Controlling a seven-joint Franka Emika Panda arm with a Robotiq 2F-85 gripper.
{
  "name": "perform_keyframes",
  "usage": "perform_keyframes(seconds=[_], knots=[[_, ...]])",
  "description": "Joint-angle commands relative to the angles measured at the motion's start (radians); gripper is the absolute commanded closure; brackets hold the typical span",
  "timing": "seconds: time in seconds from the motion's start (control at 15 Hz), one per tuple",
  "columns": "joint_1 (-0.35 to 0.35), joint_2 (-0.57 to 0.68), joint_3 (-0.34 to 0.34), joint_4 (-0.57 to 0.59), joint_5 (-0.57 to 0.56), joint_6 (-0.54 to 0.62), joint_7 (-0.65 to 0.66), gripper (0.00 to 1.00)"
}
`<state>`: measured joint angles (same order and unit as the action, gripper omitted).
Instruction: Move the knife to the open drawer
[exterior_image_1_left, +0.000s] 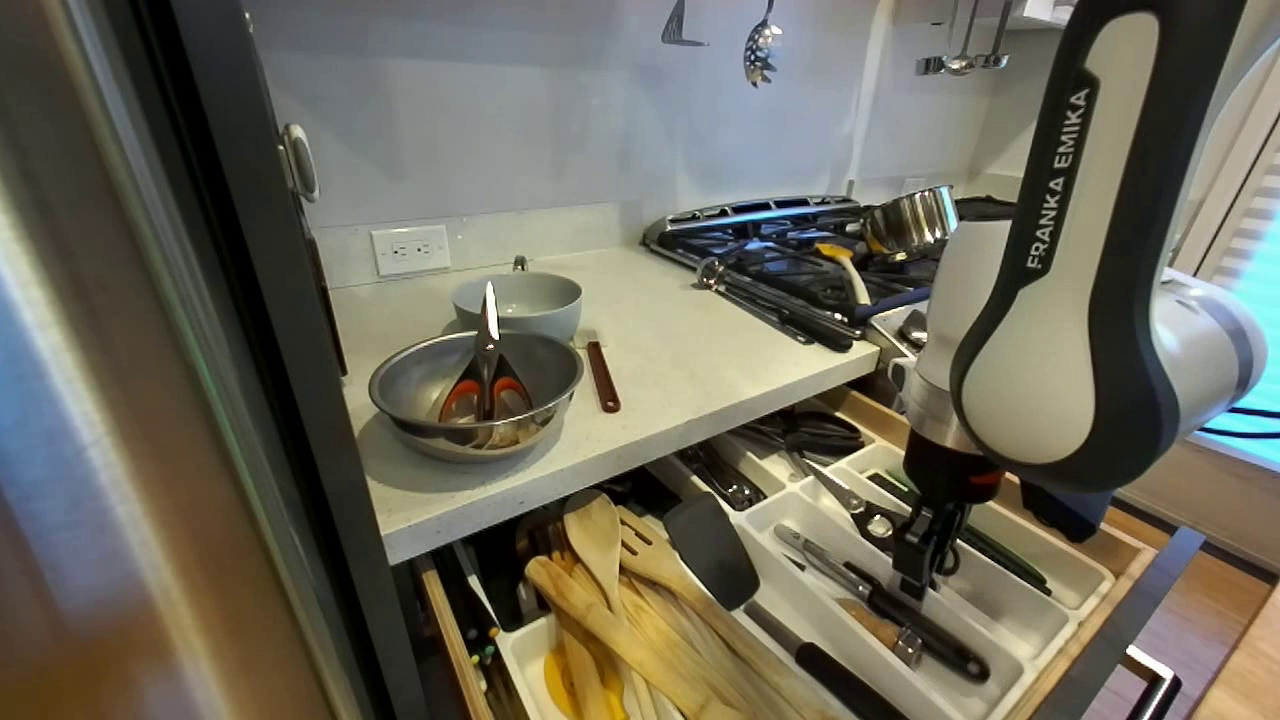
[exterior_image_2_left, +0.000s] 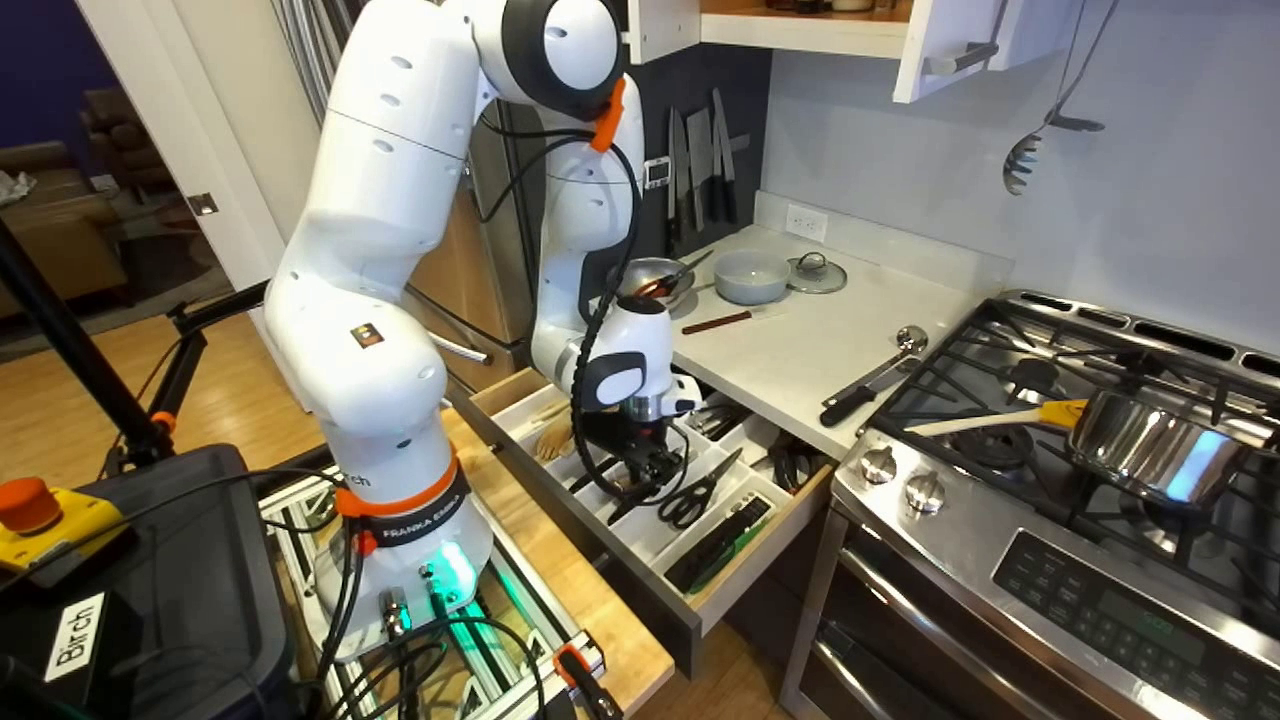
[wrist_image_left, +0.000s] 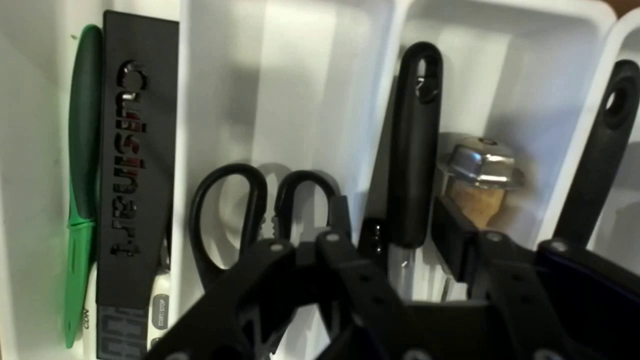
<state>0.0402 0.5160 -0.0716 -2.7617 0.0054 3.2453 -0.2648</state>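
The open drawer (exterior_image_1_left: 1125, 628) shows in both exterior views (exterior_image_2_left: 765, 560), with pale wood sides and a white divided tray (wrist_image_left: 180, 100). My gripper (exterior_image_1_left: 925, 575) hangs over its middle compartments; it also shows in an exterior view (exterior_image_2_left: 650, 470). In the wrist view its fingers (wrist_image_left: 395, 225) stand apart, with nothing held between them. A slim dark piece with shiny rivet-like spots, seemingly the knife (wrist_image_left: 372, 240), lies in the compartment below them. A larger black utensil handle (wrist_image_left: 415, 150) lies against it and partly hides it. My left finger is close above it.
Black-handled scissors (wrist_image_left: 230, 175) lie in the neighbouring compartment. A green knife (wrist_image_left: 82, 175) and a black Cuisinart piece (wrist_image_left: 140, 175) lie farther left. Wooden spoons (exterior_image_1_left: 640, 620) fill another compartment. The counter edge (exterior_image_1_left: 640, 450) overhangs the drawer's back; a metal bowl (exterior_image_1_left: 400, 400) stands on the counter.
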Motion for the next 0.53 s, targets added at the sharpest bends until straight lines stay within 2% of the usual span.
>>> perform_keyframes(seconds=[0.0,0.13,0.2,0.27,0.33,0.4,0.47], knots=[[-0.051,-0.03,0.041,0.005,-0.069,-0.001,0.027,0.21],[-0.07,-0.093,0.047,0.016,-0.095,-0.05,0.015,0.05],[-0.121,-0.154,0.079,-0.001,-0.121,-0.082,-0.002,0.01],[-0.245,-0.243,0.189,-0.063,-0.17,-0.107,-0.03,0.0],[-0.287,-0.217,0.244,-0.011,-0.2,-0.119,-0.064,0.0],[-0.338,-0.231,0.26,0.015,-0.237,-0.138,-0.125,0.0],[-0.416,-0.248,0.333,0.015,-0.247,-0.118,-0.168,0.0]])
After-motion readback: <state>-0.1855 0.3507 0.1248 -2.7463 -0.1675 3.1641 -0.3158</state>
